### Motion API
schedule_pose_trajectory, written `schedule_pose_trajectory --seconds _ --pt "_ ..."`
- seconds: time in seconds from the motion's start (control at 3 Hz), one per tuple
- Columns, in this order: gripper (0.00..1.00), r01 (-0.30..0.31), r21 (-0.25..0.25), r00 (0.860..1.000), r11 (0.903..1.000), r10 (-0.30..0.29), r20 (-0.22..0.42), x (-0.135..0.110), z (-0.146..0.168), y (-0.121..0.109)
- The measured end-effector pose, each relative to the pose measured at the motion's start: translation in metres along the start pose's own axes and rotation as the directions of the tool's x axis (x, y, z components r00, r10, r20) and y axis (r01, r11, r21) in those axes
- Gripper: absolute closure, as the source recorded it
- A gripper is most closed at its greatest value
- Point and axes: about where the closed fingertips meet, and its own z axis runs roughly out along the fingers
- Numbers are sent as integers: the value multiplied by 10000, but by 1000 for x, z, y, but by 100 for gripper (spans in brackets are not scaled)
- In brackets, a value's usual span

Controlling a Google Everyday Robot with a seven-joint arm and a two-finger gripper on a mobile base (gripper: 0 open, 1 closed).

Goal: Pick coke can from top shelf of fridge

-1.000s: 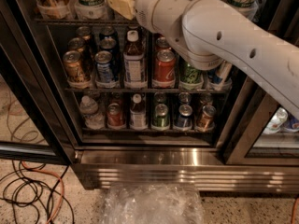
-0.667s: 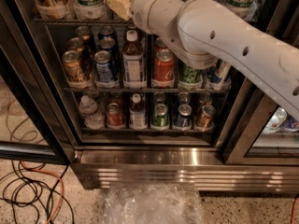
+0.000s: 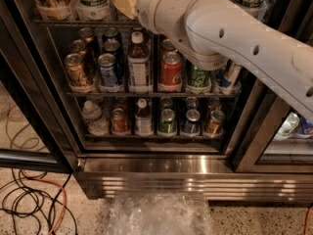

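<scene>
Fridge (image 3: 39,97): dark frame, wire racks packed with drinks. Ribbed steel base panel (image 3: 156,182) below, hard and shiny.

My arm (image 3: 234,38): smooth white shell, coming in from the right and crossing the upper right of the opening.

Floor in front: crumpled clear plastic sheet (image 3: 156,214); loose cables (image 3: 34,199) off the fridge's left corner.

Middle shelf (image 3: 146,95): thin grey wire with a flat front rail and white plastic cups under the cans.

Another coke can (image 3: 170,70): front edge of that shelf, near its middle. Red, round, silver lid, upright. A white-capped bottle (image 3: 139,67) stands just beside it on the left and a green can (image 3: 198,77) just beside it on the right.

Claw (image 3: 122,5): pale beige, high up and to the left of that coke can, above the next rail up. It has hold of the coke can on the upper shelf. Spread or pressed together: cannot tell.

Step, as I judge it: grasp, hold just taken on the can.

Next move calls for lifting the gripped can off the upper shelf. Neighbours are tight on both sides. Thin aluminium is slick and likely dents, so a firm but moderate squeeze.
</scene>
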Motion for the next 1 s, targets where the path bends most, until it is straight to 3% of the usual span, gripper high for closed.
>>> schedule_pose_trajectory --seconds 0.67,1.0 --pt "100 58 60 10000 10000 -58 41 -5 1 0" --pt "100 67 172 9992 9998 -74 388 -20 7 -7"
